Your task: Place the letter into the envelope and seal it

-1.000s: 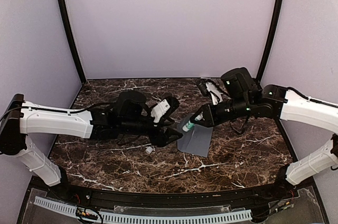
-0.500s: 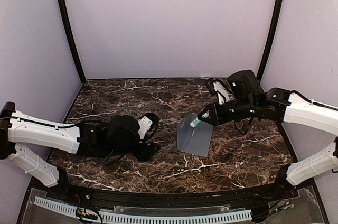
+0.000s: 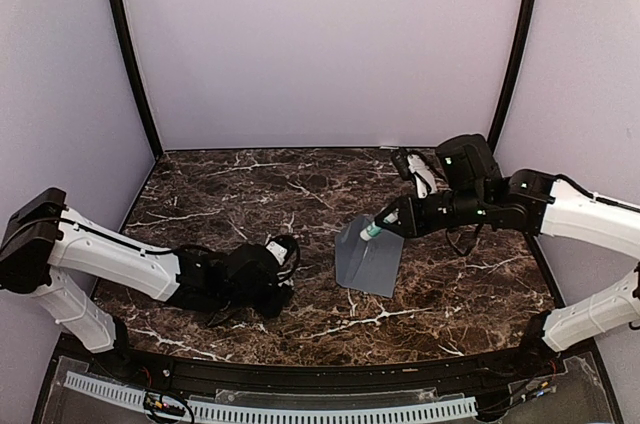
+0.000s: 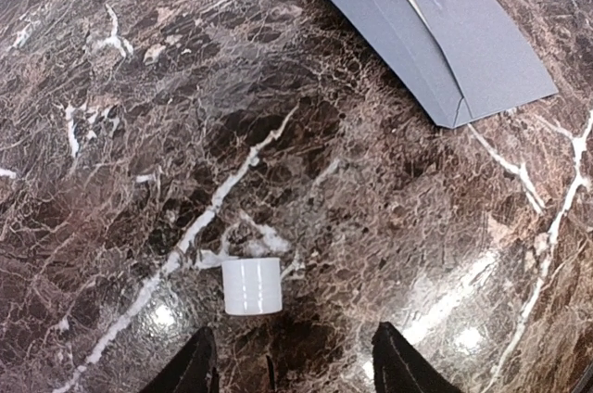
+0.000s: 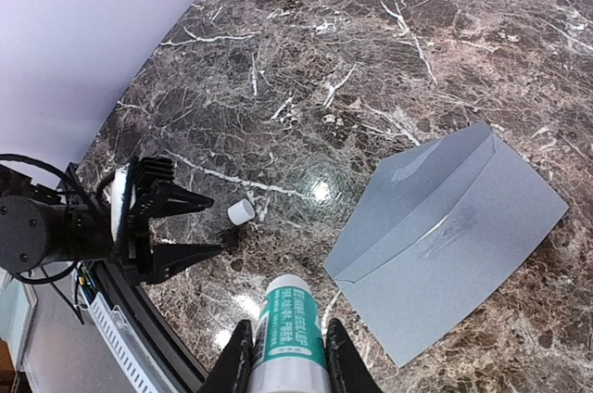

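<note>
The grey envelope (image 3: 368,264) lies on the marble right of centre, its flap partly raised (image 5: 454,235). The letter does not show; only a thin pale line runs along the flap's fold in the left wrist view. My right gripper (image 5: 285,356) hovers over the envelope's near-left corner, shut on a green-and-white glue stick (image 5: 292,333) with its bare tip pointing down (image 3: 372,231). My left gripper (image 4: 296,367) is low over the table, left of the envelope, open and holding nothing. A small white cap (image 4: 251,286) lies just ahead of its left finger (image 5: 241,212).
Purple walls close in the back and both sides. A black rail (image 3: 300,376) runs along the near edge, just on the near side of my left arm (image 3: 120,259). Dark marble (image 3: 250,194) stretches between the arms and the back wall.
My left arm has pulled back from the envelope toward the near left and sunk low, its jaws narrowing a little. The right gripper with the glue stick has drawn slightly right.
</note>
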Available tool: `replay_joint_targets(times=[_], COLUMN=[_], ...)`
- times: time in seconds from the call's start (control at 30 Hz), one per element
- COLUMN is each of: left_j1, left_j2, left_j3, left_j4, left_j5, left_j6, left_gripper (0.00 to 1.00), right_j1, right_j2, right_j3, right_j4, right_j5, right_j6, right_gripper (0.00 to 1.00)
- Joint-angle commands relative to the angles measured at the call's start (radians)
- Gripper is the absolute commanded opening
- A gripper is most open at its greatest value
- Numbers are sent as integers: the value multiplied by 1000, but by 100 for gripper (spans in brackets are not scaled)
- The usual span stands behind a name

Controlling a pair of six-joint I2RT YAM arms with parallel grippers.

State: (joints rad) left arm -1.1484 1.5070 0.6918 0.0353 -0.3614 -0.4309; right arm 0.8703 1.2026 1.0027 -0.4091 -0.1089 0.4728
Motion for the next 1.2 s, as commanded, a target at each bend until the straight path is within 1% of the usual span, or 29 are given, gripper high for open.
replay_joint_targets(times=[0.0, 0.1, 0.33, 0.77, 1.03, 1.1, 1.17], left_j1=[-4, -2, 17, 39, 42, 44, 44], left_j2=[32, 45, 93, 163, 181, 185, 187], left_j3=[-14, -11, 1, 23, 18, 17, 17], left_j4=[39, 39, 44, 83, 98, 95, 94], left_j5=[-26, -29, -31, -47, -75, -81, -85], left_j6=[-14, -7, -1, 31, 29, 30, 35], left_gripper=[55, 53, 43, 34, 25, 25, 28], right_j1=[-5, -5, -5, -5, -5, -5, -5], right_j2=[-36, -41, -45, -69, -73, -73, -73], right_j3=[-13, -16, -25, -41, -43, -43, -43], right_j4=[50, 53, 53, 52, 51, 51, 50], right_j5=[-22, -24, -26, -12, -12, -12, -14], right_j6=[4, 4, 3, 0, -2, 0, 0], right_gripper=[0, 0, 0, 0, 0, 0, 0])
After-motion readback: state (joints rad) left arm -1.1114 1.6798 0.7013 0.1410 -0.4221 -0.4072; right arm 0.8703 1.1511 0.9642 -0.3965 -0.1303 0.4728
